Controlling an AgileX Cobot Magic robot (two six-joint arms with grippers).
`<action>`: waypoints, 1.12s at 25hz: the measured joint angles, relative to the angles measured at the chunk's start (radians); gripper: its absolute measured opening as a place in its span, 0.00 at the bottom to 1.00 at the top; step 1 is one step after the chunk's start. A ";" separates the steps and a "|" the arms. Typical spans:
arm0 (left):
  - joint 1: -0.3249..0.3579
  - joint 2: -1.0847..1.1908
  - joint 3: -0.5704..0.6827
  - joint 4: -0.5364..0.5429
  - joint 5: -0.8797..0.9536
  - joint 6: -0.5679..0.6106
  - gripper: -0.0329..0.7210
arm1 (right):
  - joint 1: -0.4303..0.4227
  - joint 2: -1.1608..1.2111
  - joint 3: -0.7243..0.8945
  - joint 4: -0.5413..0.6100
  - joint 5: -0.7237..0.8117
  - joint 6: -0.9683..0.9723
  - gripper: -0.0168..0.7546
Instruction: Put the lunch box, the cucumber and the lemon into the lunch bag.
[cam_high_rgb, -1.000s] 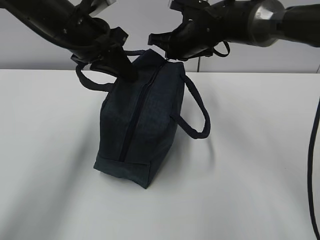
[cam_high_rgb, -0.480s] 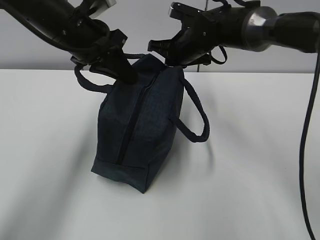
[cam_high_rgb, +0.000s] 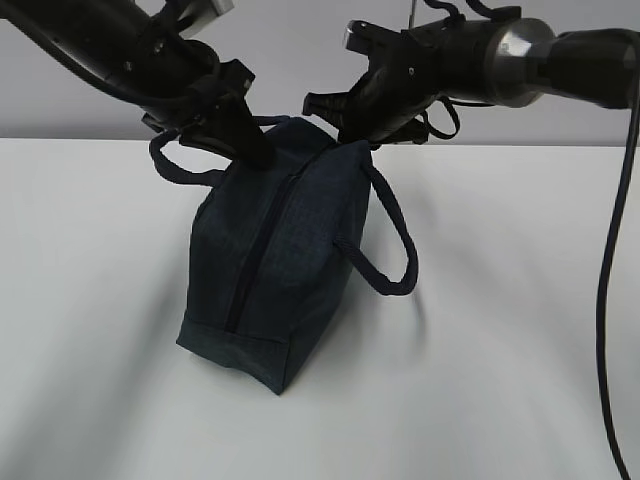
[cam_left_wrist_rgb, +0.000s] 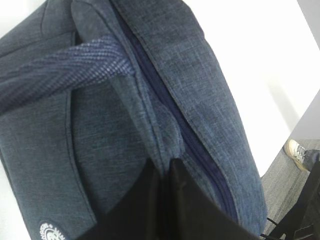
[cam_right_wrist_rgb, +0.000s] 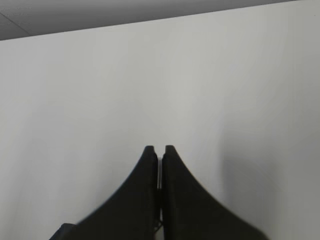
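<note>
— Item one, location?
— I log the lunch bag (cam_high_rgb: 275, 255) on the white table (cam_high_rgb: 500, 330), zipper (cam_left_wrist_rgb: 200, 150) closed, far end lifted off the surface.
— Fingers?
— My left gripper (cam_left_wrist_rgb: 165, 167) has its fingers pinched on the bag's fabric beside the zipper. My right gripper (cam_right_wrist_rgb: 159, 150): fingers pressed together; whether they hold anything, I cannot tell.

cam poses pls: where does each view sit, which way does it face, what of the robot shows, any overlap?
Exterior: in front of the table, slanting down at the lunch bag; both arms show, left gripper and right gripper at its top.
Left wrist: on the left arm, close on the bag's zipper; shut fingers.
Right wrist: on the right arm, facing bare table; shut fingers.
Shared: exterior and left wrist both see the bag.
</note>
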 joint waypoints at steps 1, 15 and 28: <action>0.000 0.000 0.000 0.000 0.000 0.000 0.04 | 0.000 0.000 0.000 0.004 0.009 0.000 0.02; 0.000 0.000 0.001 0.000 0.014 0.006 0.04 | -0.006 0.000 -0.002 0.041 0.075 -0.065 0.02; 0.000 0.000 0.001 0.000 0.020 0.007 0.04 | -0.010 0.021 -0.052 0.042 0.149 -0.089 0.02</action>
